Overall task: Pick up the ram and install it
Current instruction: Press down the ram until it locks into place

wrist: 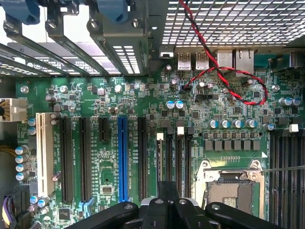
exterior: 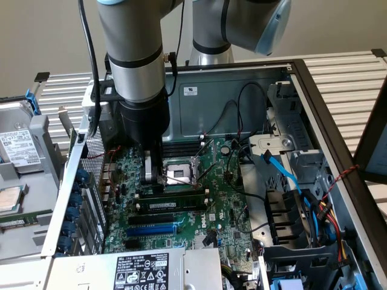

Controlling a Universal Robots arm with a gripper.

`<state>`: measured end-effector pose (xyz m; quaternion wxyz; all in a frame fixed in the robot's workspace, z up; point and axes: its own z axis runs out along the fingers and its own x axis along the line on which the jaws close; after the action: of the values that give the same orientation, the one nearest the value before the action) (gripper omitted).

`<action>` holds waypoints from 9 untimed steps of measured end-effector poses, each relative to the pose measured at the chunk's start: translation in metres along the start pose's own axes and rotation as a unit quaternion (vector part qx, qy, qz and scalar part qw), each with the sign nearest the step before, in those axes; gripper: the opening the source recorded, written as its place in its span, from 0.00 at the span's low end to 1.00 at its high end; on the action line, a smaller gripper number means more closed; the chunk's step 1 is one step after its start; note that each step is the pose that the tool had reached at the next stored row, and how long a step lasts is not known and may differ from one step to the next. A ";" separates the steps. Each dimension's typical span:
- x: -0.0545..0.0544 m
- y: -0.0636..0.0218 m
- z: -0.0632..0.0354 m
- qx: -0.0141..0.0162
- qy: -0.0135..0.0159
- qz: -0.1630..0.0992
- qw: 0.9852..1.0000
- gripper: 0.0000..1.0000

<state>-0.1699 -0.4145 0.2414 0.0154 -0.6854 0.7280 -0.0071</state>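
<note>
Gripper point(exterior: 154, 175) low over the motherboard point(exterior: 224, 217), just beside the CPU socket point(exterior: 180, 175). Ram point(exterior: 172, 201) seated in its slot beside that socket. Finger state: can't tell.

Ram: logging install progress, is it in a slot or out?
In a slot: the ram stands on edge on the motherboard, beside the processor socket. Whether it is fully latched, cannot tell.

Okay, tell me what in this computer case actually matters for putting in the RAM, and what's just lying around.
Belongs to the job:
- ram, beside the processor socket
- memory slots
- tool, above the board near the socket

Just lying about:
- hard drive, outside the case
- loose processor chip
- blue cable
- red and black twisted wire
</note>
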 end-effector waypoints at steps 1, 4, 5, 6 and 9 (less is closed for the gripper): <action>0.000 0.0000 0.0000 0.000 0.000 0.000 1.000 0.10; 0.000 0.0000 0.0000 0.000 0.000 0.000 1.000 0.10; 0.000 -0.0001 0.0000 0.000 0.000 0.000 1.000 0.10; 0.000 -0.0011 0.0000 0.000 0.000 0.000 1.000 0.10; 0.002 -0.0068 0.0002 0.000 0.000 0.000 1.000 0.10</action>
<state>-0.1633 -0.4172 0.2414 0.0152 -0.6854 0.7280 -0.0071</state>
